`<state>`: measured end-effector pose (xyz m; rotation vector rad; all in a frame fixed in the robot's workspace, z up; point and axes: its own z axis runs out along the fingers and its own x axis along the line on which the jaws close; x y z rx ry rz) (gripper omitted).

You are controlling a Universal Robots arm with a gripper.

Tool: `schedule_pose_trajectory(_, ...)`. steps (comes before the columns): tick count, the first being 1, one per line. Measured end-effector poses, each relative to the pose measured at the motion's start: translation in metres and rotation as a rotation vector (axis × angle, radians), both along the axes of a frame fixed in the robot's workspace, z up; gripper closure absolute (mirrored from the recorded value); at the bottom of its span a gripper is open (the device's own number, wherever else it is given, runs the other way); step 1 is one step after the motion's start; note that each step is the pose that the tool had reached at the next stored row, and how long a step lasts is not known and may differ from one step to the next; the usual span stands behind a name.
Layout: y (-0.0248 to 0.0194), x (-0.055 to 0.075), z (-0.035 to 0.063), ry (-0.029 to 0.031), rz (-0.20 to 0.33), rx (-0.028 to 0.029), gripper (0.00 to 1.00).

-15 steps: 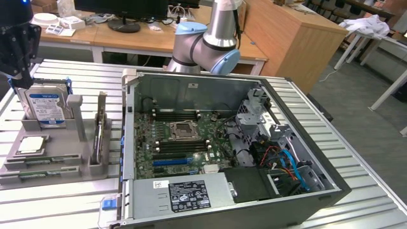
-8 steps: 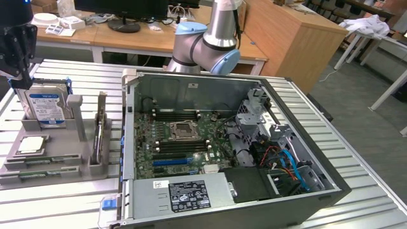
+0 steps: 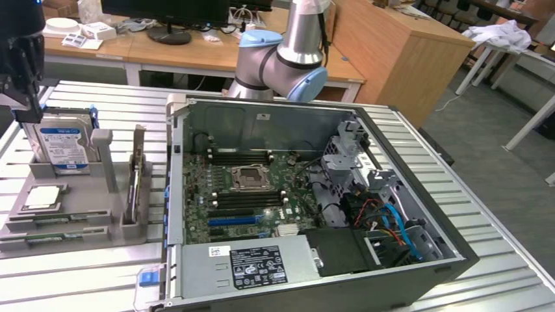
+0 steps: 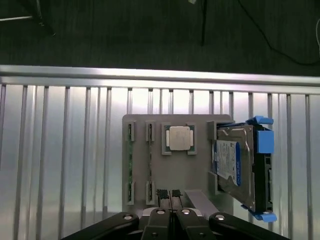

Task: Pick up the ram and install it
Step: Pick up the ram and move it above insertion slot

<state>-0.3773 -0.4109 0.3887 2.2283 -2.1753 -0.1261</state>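
Wrist view: a grey plastic holder tray (image 4: 167, 172) lies flat on a ribbed metal table (image 4: 65, 150).
Ram (image 4: 130, 161): a long, thin green circuit-board stick, set on edge in the holder tray's outermost slot, at the end away from the drive.
Second green stick (image 4: 150, 161): in the slot just beside the first and parallel to it.
Gripper (image 4: 169, 194): black, two-fingered, hanging above the tray's edge with its tips pressed together. It holds nothing and is apart from both sticks.
Square silver processor chip (image 4: 180, 138): seated in a recess next to the second stick.
Silver hard drive in a blue caddy (image 4: 235, 162): upright at the tray's other end.
Exterior view: an open grey computer case (image 3: 260, 123) lies on the table, to the exterior view's right of the tray. Its green motherboard (image 3: 299, 179) faces up, showing long black memory slots (image 3: 243, 156).
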Motion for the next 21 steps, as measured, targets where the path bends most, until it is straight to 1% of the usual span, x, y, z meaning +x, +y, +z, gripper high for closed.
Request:
schedule_pose_trajectory(2,0.0000,0.0000,0.0000,-0.0002,0.022,0.0000,0.89)
schedule_pose_trajectory(7,0.0000,0.0000,-0.0002,-0.0005,0.025,0.0000,0.89)
schedule_pose_trajectory(8,0.0000,0.0000,-0.0001,-0.0018,0.025,-0.0002,0.89)
schedule_pose_trajectory(11,0.0000,0.0000,-0.0001,-0.0113,0.025,-0.0023,0.89)
schedule_pose_trajectory(13,0.0000,0.0001,-0.0002,-0.0148,0.025,-0.0031,0.89)
schedule_pose_trajectory(19,0.0000,0.0000,-0.0001,-0.0146,0.025,-0.0036,0.89)
schedule_pose_trajectory(21,0.0000,0.0000,-0.0002,-0.0126,0.025,-0.0064,0.89)
